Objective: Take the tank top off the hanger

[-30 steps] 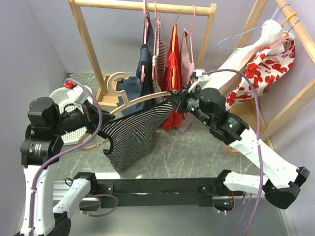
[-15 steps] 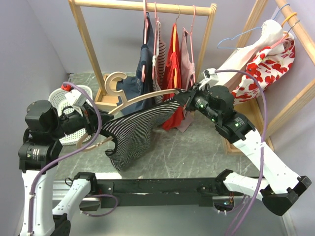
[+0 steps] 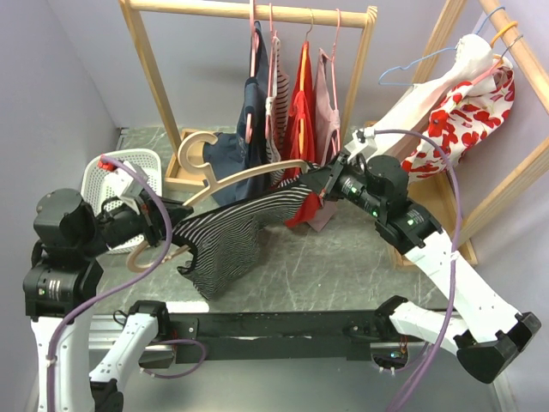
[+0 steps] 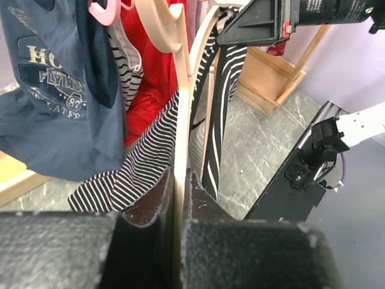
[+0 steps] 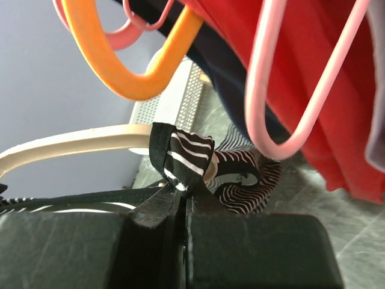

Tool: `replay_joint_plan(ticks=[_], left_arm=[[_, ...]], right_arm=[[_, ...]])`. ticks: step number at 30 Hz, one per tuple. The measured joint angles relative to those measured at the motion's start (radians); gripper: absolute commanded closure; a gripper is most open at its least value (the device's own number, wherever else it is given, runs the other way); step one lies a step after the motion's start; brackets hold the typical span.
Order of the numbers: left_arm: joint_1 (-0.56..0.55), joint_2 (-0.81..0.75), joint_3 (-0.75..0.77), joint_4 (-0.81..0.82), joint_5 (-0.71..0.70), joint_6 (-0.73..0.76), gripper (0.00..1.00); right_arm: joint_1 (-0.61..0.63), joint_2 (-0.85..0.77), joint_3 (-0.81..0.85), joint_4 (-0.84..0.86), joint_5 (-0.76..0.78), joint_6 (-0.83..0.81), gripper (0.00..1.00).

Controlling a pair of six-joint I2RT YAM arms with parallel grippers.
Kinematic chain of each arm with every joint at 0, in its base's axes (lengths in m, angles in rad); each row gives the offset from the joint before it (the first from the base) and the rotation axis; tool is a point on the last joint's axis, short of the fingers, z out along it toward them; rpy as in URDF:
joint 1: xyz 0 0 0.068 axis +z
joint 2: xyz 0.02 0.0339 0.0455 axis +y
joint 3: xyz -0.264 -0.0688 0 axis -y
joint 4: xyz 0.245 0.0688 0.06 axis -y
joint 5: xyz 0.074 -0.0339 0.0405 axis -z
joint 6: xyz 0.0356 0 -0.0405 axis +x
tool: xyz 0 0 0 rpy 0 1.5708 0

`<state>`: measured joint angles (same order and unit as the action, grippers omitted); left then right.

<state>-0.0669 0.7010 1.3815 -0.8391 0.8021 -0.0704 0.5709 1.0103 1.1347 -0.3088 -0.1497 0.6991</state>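
The left claw is pressed tight on the wooden hanger, at about 9 o'clock from the striped tank top. The right claw is pinching one strap of the top, up at 2 o'clock, right by the hanger's tip. The top hangs in the air between the two arms, above the worktop. Trouble could come if the strap catches on the tip — then the cloth may stretch or slip out of the pinch. The red clothes hang very close at 12 o'clock, so a wide pull might snag them.
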Motion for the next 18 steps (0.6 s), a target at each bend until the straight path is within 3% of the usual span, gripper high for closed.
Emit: replay_joint_plan(ticks=[18], left_arm=[[0.0,-0.031,-0.04,0.011,-0.013,-0.053,0.99]], right_arm=[[-0.033,0.026,-0.116,0.122,-0.115,0.094,1.0]])
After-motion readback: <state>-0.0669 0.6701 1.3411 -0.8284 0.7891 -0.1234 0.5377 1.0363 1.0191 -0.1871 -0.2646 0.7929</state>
